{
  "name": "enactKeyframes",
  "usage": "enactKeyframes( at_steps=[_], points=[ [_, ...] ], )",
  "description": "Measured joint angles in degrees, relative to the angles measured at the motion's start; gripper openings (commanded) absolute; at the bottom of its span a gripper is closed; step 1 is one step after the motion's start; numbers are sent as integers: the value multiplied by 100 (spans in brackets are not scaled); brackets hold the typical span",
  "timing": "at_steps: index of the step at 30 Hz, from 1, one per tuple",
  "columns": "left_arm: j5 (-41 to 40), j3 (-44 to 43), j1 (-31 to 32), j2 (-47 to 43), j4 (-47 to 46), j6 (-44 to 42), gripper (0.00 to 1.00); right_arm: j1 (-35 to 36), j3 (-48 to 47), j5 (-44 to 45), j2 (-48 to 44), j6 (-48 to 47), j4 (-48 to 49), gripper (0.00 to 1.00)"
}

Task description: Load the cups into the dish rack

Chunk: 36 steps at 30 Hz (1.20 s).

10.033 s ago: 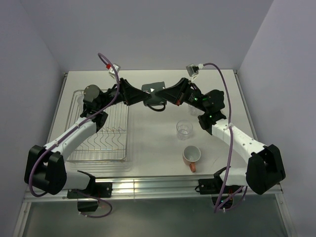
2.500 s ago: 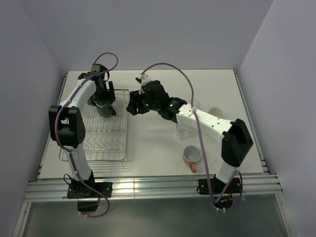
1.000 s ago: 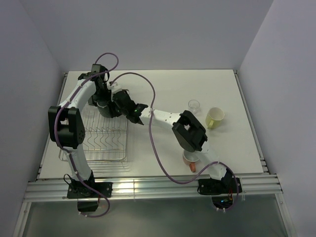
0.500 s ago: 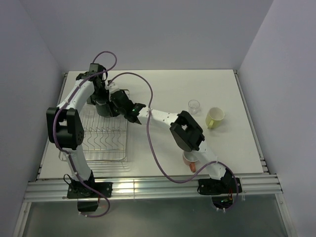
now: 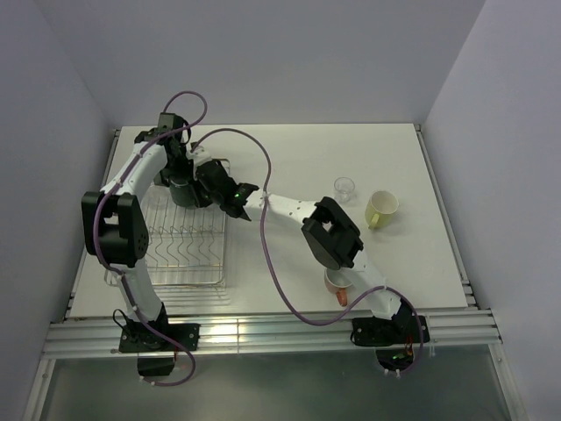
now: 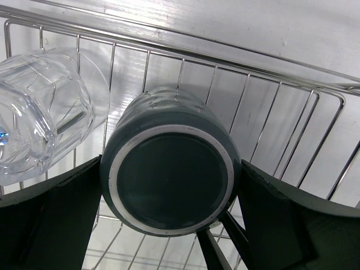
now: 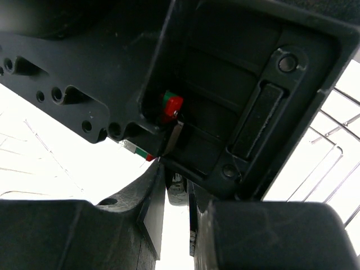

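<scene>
My left gripper (image 5: 182, 186) is open around the black mug (image 6: 169, 174), which sits bottom-up over the far end of the dish rack (image 5: 188, 256). The fingers (image 6: 62, 219) are at both its sides. A clear glass tumbler (image 6: 36, 129) lies in the rack (image 6: 253, 73) just left of the mug. My right gripper (image 5: 209, 175) reaches across to the left gripper's body, with its jaws almost together on the mug's handle. On the table stand another clear tumbler (image 5: 344, 187), the yellow-green cup (image 5: 381, 209) and the orange mug (image 5: 337, 282), which is partly under the right arm.
The right arm's elbow (image 5: 333, 232) hangs over the table's middle and hides what is beneath it. The left gripper's housing (image 7: 236, 84) fills the right wrist view, with rack wires (image 7: 332, 174) at its right. Walls close in on three sides.
My right gripper has moved a long way left and down, up against the left gripper. Earlier the left arm carried the black mug over the far end of the rack.
</scene>
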<state>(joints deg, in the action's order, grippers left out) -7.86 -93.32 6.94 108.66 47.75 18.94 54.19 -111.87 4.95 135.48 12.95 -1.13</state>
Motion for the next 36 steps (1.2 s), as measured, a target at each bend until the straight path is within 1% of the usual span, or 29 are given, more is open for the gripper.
enactKeyframes(
  at_steps=[3, 9, 18, 36],
  points=[
    [-22, 20, 0, -22, -9, 7, 99, 7, 0, 4, 0, 2, 11, 17],
    [-57, 22, 0, -59, -9, 17, 99, 15, 0, 24, 0, 2, 46, 17],
    [-57, 33, 0, -96, -31, 0, 99, 46, -24, 170, 13, -50, 59, 11],
    [13, -55, 4, -96, 13, 48, 99, 160, -24, 573, 101, -133, 17, 11]
  ],
)
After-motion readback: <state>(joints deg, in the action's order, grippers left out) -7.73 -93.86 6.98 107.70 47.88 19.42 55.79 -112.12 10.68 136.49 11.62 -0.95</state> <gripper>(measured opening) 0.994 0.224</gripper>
